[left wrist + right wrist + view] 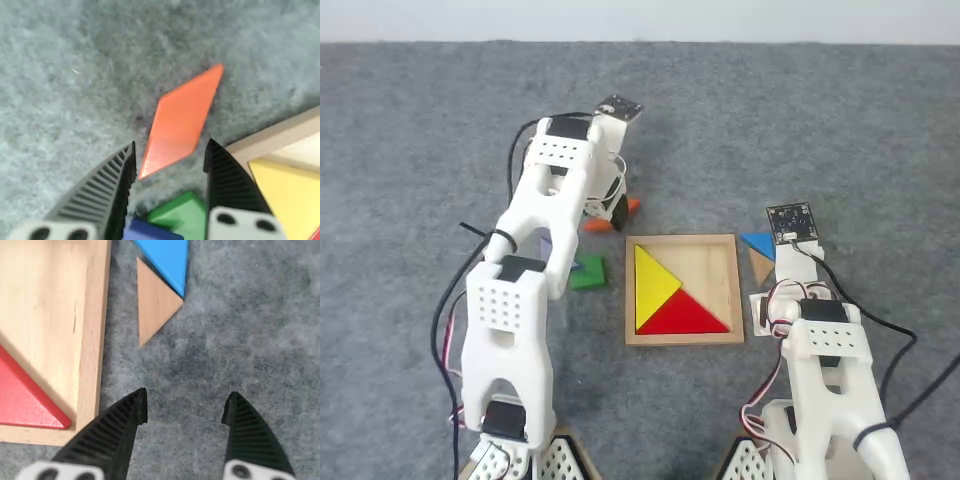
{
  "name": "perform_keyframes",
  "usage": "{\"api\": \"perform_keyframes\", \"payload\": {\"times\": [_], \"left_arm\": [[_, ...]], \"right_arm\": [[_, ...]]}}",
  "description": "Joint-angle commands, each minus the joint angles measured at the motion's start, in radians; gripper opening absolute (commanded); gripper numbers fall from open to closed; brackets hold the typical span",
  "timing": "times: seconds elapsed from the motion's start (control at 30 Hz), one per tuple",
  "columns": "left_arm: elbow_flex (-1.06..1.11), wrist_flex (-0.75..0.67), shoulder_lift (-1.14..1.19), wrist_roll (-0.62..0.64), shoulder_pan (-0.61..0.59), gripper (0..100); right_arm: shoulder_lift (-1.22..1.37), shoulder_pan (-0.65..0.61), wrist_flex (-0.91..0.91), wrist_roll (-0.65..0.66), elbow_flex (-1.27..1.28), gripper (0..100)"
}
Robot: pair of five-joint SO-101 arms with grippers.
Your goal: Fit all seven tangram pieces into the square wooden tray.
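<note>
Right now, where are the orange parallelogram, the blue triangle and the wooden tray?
orange parallelogram [181, 120]: left wrist view, middle of its top face.
blue triangle [167, 257]: right wrist view, middle of its visible face.
wooden tray [705, 265]: high view, bare floor beside the yellow piece.

We record a yellow triangle [650, 283], red triangle [685, 315], blue triangle [167, 257], tan triangle [152, 302], orange parallelogram [180, 122], green piece [587, 271], pale wooden tray [682, 240] and mottled grey carpet [820, 130].

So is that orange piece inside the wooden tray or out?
Out. The orange piece lies flat on the grey mat beside the tray, just ahead of the open left hand.
</note>
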Motion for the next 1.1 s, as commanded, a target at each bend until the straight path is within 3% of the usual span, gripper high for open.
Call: {"api": "perform_keyframes", "payload": {"times": [0.0, 0.27, 0.4, 0.63, 1.07], "left_arm": [[-0.024, -0.021, -0.015, 0.018, 0.008, 22], [-0.070, -0.051, 0.077, -0.032, 0.025, 22], [-0.162, 0.000, 0.144, -0.032, 0.026, 21], [-0.325, 0.098, 0.242, -0.048, 0.026, 1], [-0.545, 0.261, 0.184, -0.049, 0.035, 1]], "right_arm": [[-0.038, 0.012, -0.008, -0.009, -0.011, 24.2], [-0.038, 0.012, -0.008, -0.009, -0.011, 24.2], [-0.038, 0.012, -0.010, -0.009, -0.011, 24.2], [-0.038, 0.012, -0.013, -0.009, -0.012, 24.2], [-0.038, 0.012, -0.015, -0.009, -0.012, 24.2]]}}
